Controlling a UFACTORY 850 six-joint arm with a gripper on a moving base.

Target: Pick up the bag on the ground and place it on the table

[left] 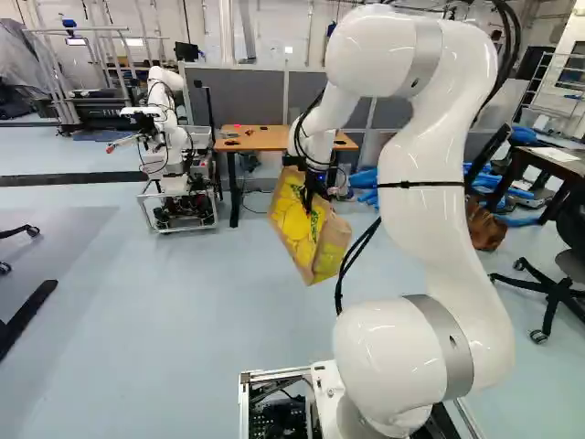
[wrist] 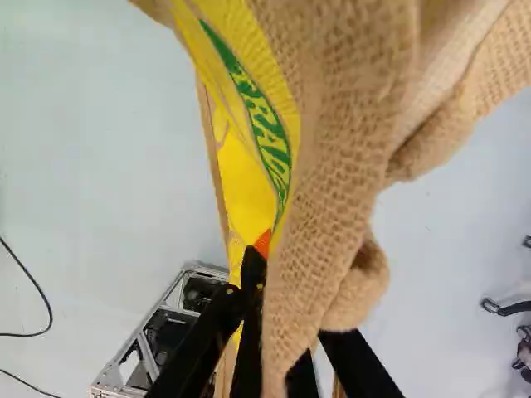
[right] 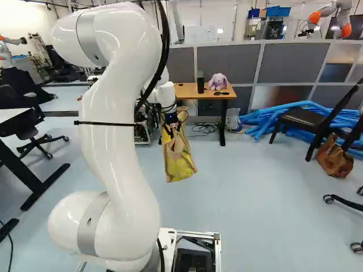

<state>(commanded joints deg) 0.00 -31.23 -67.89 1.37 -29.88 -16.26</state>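
Note:
The gripper (left: 313,187) hangs in the air, pointing down, with the burlap bag (left: 297,224) below it and clear of the floor. The bag is tan with bright yellow sides and tilts to one side. In the wrist view the black fingers of the gripper (wrist: 286,332) are closed on a fold of the bag's tan cloth (wrist: 328,199), which hides part of them. Its yellow side with green print shows beside the fold. Beyond the bag stands the table (right: 187,89), wooden-topped with black legs; a purple plush toy (right: 218,81) and small dark items rest on it.
Another robot (left: 169,137) on a wheeled frame stands left of the table. Grey partitions (right: 227,63) run behind. Blue tubes (right: 272,116), a dark chair (right: 309,118) and a brown leather bag (right: 334,157) are to the right. A cable lies under the table.

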